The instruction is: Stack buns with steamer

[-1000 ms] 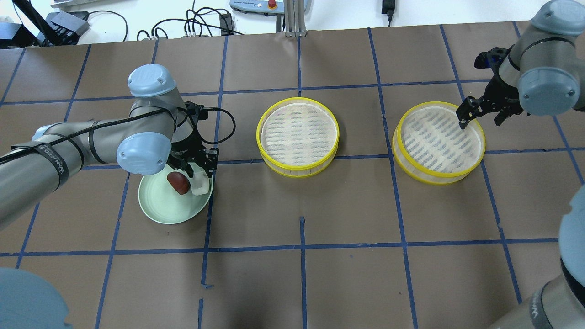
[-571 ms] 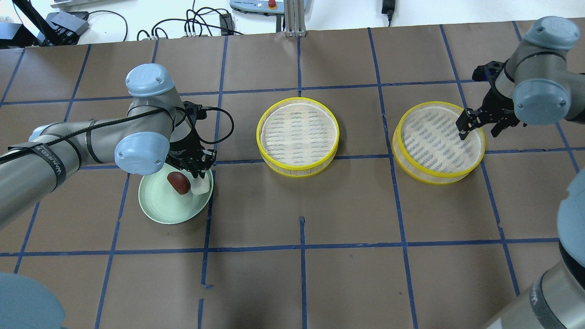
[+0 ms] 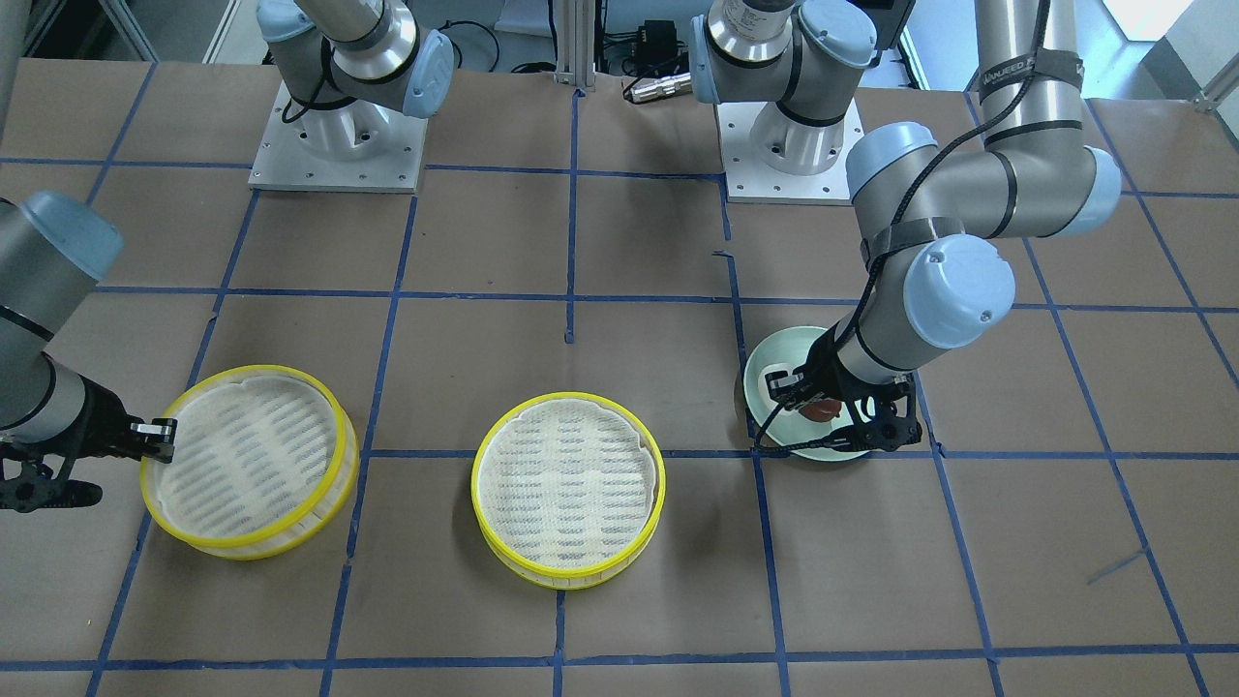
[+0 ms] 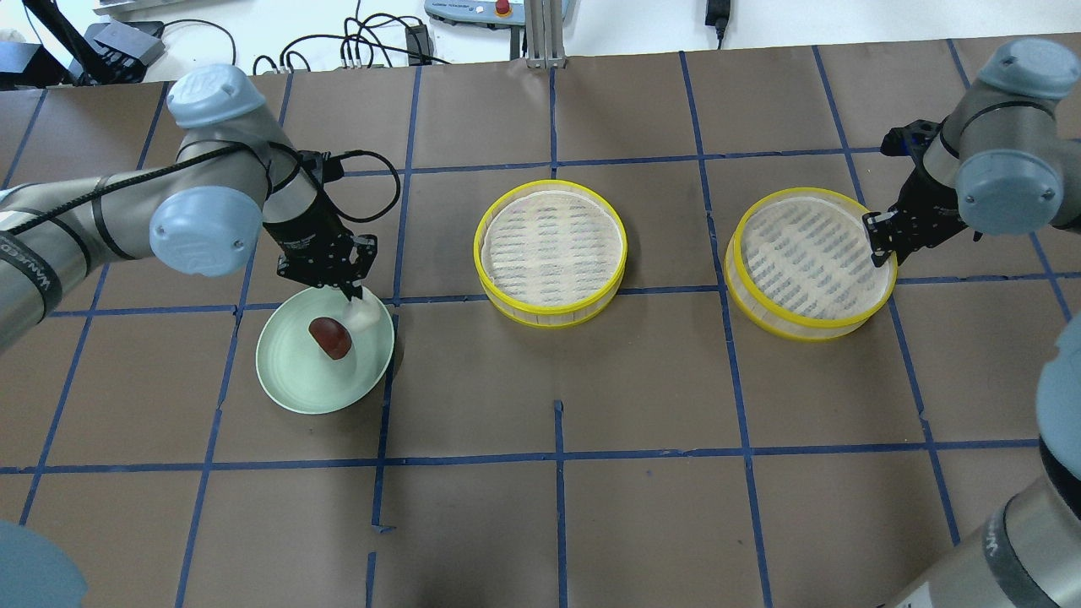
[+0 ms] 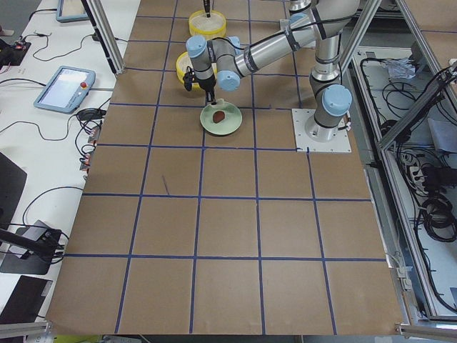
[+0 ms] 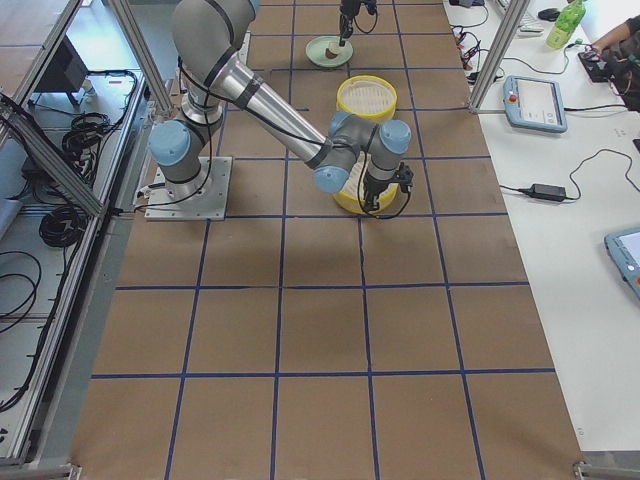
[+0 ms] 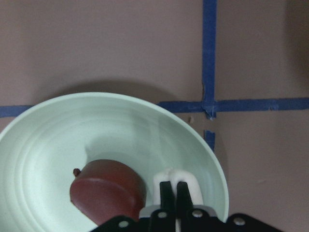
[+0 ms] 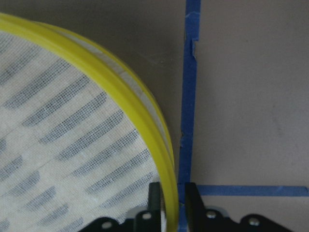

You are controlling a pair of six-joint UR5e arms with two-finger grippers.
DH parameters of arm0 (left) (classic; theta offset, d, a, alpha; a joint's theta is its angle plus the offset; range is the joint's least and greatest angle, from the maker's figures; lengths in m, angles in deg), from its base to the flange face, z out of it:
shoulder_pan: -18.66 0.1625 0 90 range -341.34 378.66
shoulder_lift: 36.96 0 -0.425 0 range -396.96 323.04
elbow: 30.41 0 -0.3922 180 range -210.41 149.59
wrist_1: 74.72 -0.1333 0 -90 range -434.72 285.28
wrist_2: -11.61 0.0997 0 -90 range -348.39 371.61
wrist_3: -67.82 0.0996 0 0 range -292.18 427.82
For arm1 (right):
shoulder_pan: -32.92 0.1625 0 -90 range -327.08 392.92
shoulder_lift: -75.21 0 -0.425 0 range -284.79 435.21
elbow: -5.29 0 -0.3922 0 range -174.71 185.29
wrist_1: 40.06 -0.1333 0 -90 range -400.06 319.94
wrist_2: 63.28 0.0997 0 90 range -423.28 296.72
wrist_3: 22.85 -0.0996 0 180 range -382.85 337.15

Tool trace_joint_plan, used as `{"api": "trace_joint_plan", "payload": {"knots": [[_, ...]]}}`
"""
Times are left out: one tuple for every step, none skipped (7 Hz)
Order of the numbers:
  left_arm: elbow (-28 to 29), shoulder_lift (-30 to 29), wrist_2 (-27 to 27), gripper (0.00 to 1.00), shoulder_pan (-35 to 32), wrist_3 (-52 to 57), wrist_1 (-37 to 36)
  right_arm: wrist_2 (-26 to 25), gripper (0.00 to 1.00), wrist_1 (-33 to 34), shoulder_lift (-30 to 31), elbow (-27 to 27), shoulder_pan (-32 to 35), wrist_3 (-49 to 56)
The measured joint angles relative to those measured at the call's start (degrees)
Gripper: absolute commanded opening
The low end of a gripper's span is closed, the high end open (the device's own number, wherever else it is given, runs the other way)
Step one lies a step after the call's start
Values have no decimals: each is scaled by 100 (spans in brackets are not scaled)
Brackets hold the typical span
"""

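The left gripper (image 4: 352, 292) pinches the white bun (image 4: 366, 317) in near-shut jaws above the pale green plate (image 4: 287, 380), which sits well to the robot's left of the centre steamer tray (image 4: 551, 245). The brown bun (image 4: 330, 338) lies on that plate, just beside the white one. On the centre tray's other side, the right gripper (image 4: 883, 239) is closing over the yellow rim of the second steamer tray (image 4: 802, 253), one finger inside the wall and one outside, on the edge farthest from the centre tray. The bun looks soft, so the hold probably wants to stay light. A straight lift clear of the plate's lip should come before any swing toward the centre tray. The second tray is best kept level and held back until a bun is seated on the mesh. A second ago the left jaws were spread low around the white bun and the right jaws stood open above the rim. Since then the left jaws have closed, the right are still closing, and the left arm has risen, drawing the white bun up with it. The brown bun and both trays have not moved.
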Motion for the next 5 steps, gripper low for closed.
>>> {"api": "trace_joint_plan", "payload": {"knots": [[168, -42, -806, 3, -6, -620, 105, 6, 8, -7, 11, 67, -1, -31], [241, -111, -1729, 8, -20, -1059, 85, 26, 8, -20, 19, 140, -1, -54], [279, -259, -2497, 30, -46, -1319, -165, 42, 8, -38, 33, 206, -1, -70], [304, -451, -3006, 99, -152, -1579, -569, 50, 8, -64, 78, 249, -1, -92], [320, -579, -3238, 100, -314, -1799, -823, 61, 8, -141, 158, 294, 17, -179]]}}
